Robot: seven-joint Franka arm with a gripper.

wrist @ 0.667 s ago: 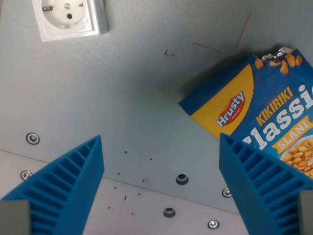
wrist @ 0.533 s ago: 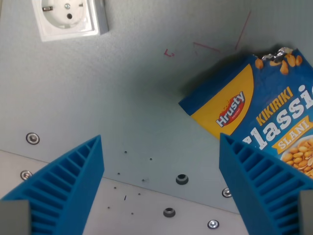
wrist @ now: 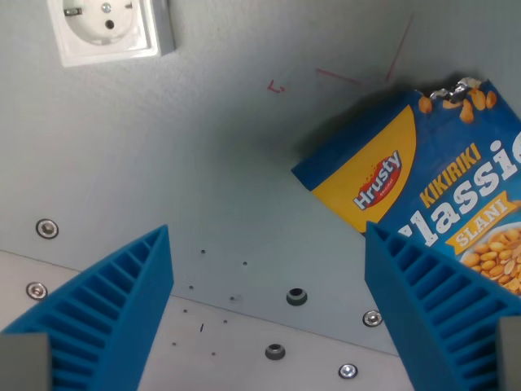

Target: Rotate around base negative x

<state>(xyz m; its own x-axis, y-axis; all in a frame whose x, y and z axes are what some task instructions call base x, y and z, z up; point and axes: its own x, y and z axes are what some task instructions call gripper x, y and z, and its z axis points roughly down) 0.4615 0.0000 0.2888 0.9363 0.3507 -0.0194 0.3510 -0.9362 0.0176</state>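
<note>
Blue-and-yellow peanut bag (wrist: 423, 191), printed "Hrusty", "KIKIRIKI", "SLANI", lies flat on the grey table (wrist: 203, 155) at the wrist view's right, long axis running diagonally toward the lower right. Gripper (wrist: 269, 314) spread wide, empty. White socket (wrist: 108, 28) at upper left.

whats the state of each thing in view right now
gripper: open, fingers wide apart, holding nothing
peanut bag: lying flat on the table, torn open at its top corner
wall socket: nothing plugged in
table: bare grey surface with red pen marks, screws and holes
</note>
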